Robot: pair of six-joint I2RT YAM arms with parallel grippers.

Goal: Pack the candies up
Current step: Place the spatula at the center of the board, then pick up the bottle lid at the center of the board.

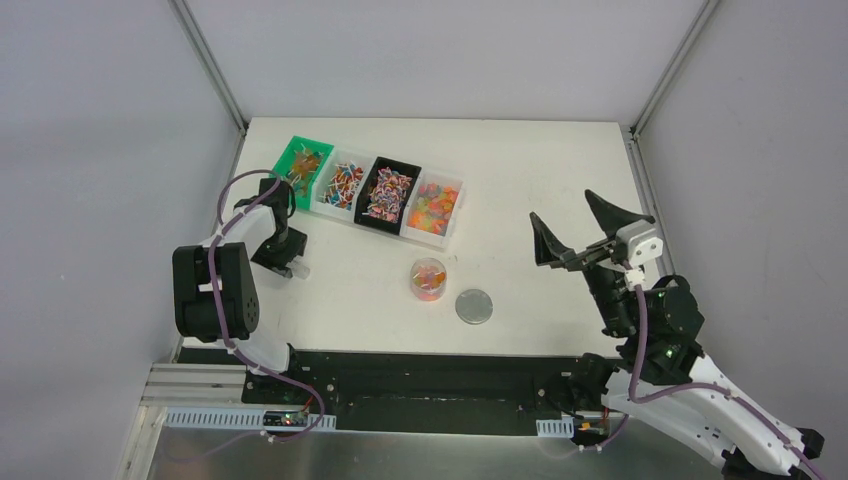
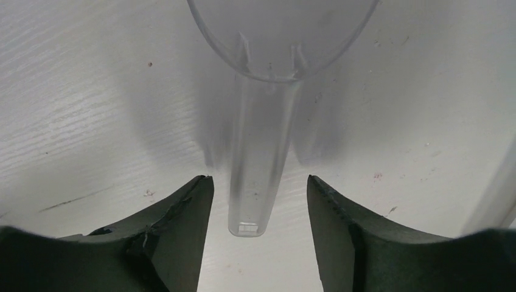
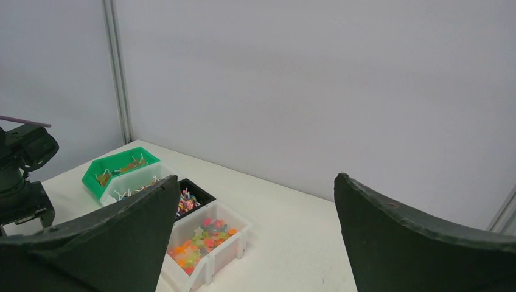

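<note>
Looking down, we saw four bins point(image 1: 287, 155) in row at far side, each with candies point(image 1: 388, 193). Clear cup point(image 1: 429, 261) nearer held more candies; grey lid point(image 1: 474, 306) just beside. Left gripper point(image 2: 260, 182) stood spread around scoop handle point(image 2: 258, 146), not touching. Right gripper point(image 1: 563, 207) wide apart, empty.

bins point(image 1: 284, 162): 4 | cup point(image 1: 429, 263): 1 | lid point(image 1: 474, 306): 1 | scoop point(image 2: 261, 152): 1 | candies point(image 1: 433, 212): many

Looks like a robotics lab cell: white table point(image 1: 520, 180) boxed in by plain grey panels point(image 1: 100, 150) on aluminium posts point(image 1: 210, 65).
</note>
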